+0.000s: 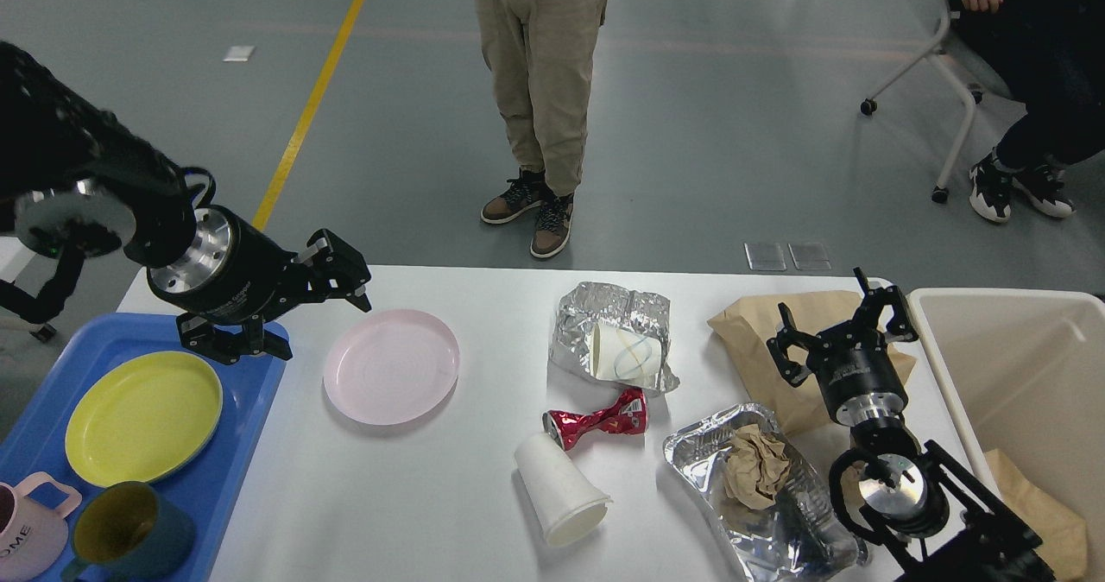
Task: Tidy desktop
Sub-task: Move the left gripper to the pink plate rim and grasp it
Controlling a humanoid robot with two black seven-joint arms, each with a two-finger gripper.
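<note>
A: Where's the pink plate [391, 366] seen?
B: On the white tabletop [388, 496], just beside the blue tray [250, 392].
A: Claws?
B: Left claw [315, 323] spread wide, nothing held; right claw [837, 323] likewise, over brown paper [751, 323].

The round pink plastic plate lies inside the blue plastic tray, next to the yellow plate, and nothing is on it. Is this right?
Not quite. The head view shows the round pink plastic plate lying on the white desktop, just right of the blue plastic tray, not inside it. The round yellow plate is the one inside the tray. The pink plate is indeed empty.
</note>
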